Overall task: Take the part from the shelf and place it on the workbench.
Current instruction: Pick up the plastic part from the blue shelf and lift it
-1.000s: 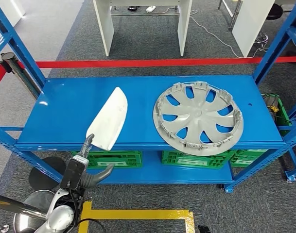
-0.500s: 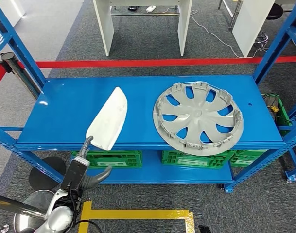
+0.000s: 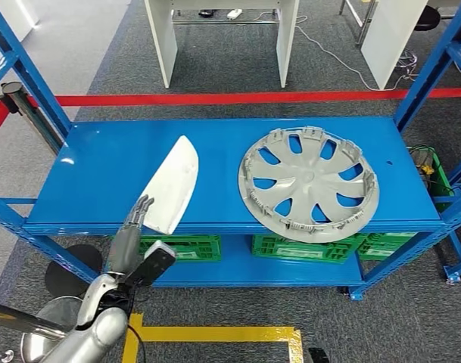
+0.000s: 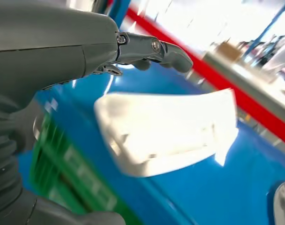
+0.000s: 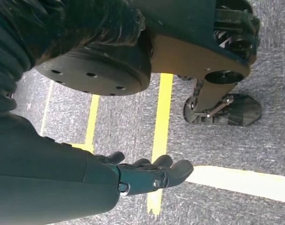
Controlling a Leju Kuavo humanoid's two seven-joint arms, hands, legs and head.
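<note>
White plastic, the part (image 3: 169, 185) was laid on the blue shelf (image 3: 102, 166) with its long axis running away from the near edge, just beyond the spread, empty fingers (image 3: 138, 211) of the nearer left hand (image 3: 128, 234), while the right hand (image 5: 148, 174) was hung open over the floor.

Grey carpet floor (image 3: 233, 60) — red tape line (image 3: 245, 97), white desk legs (image 3: 162, 41)
</note>
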